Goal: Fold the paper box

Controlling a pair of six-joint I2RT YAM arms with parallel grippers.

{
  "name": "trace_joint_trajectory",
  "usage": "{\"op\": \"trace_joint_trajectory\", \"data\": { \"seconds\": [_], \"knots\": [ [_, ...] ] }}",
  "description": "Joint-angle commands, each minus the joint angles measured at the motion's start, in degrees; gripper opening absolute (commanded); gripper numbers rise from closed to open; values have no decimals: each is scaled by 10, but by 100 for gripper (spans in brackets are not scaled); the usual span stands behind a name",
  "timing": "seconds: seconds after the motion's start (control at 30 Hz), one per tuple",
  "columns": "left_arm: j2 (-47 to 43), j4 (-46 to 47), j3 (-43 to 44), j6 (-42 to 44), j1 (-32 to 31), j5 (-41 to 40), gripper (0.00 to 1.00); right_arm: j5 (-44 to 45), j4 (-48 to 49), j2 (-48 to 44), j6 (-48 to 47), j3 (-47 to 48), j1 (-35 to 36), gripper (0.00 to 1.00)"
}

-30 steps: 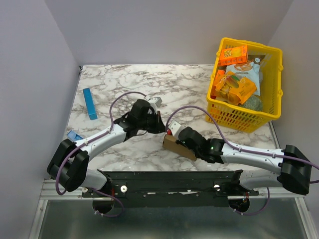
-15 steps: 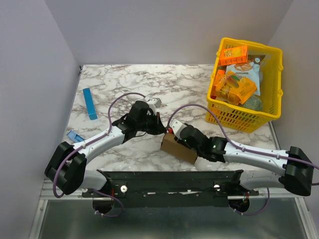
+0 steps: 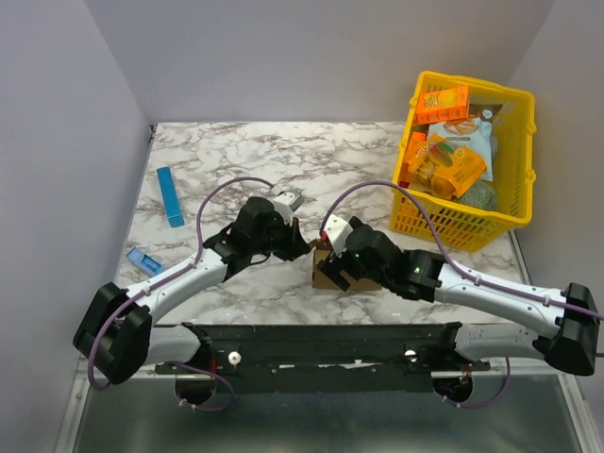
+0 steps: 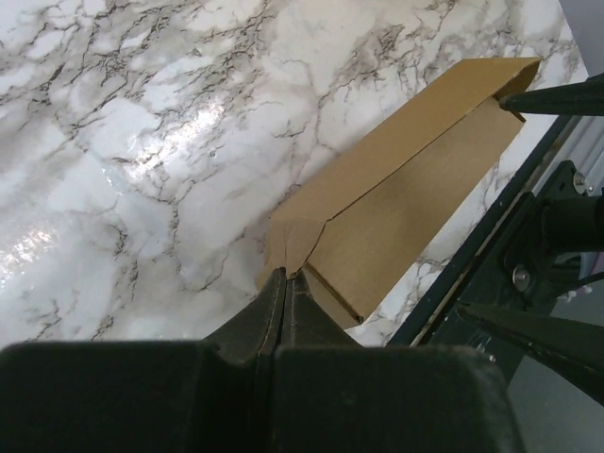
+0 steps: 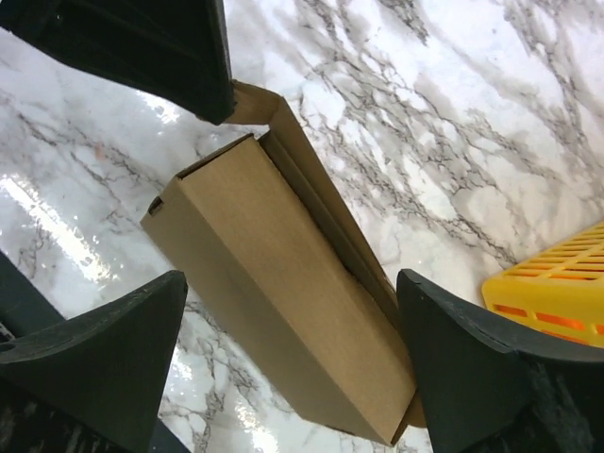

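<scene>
Marble table (image 3: 377,170). Brown paper box (image 5: 283,311), near its front edge. One right end effector (image 5: 290,283), spread astride it, gripping nothing. One left end effector (image 4: 286,280), clenched on an end flap. Risk: single pinch lets box pivot, flap crease.

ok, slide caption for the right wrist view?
Right claw open over the paper box; left claw pinches its end flap.

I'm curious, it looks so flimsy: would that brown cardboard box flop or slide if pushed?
Probably light: the paper box is thin, hollow cardboard. Its folded long walls likely keep it fairly stiff, though the open flap may bend easily. On the glossy marble table it would likely slide rather than tip, lying flat on a long side.
</scene>
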Motion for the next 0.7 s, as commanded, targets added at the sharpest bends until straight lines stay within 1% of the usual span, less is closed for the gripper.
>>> {"op": "trace_joint_trajectory", "data": {
  "seconds": [0.0,0.1,0.17,0.27,0.33,0.53,0.67],
  "knots": [
    [-31,42,-18,59,-4,0,0,-42,-37,5,-4,24,-8,100],
    [-45,63,-32,78,-14,8,0,-57,-61,5,-23,50,-14,100],
    [-54,82,-44,91,-20,16,0,-90,-75,8,-37,56,-28,100],
    [-69,113,-62,101,-28,34,0,-111,-91,16,-47,59,-35,100],
    [-75,122,-67,103,-32,25,0,-139,-97,25,-48,63,-36,100],
    [-77,119,-68,112,-40,-8,0,-179,-108,55,-17,69,-36,100],
    [-85,124,-75,117,-48,-31,0,-192,-106,76,23,76,-36,100]
  ]
}}
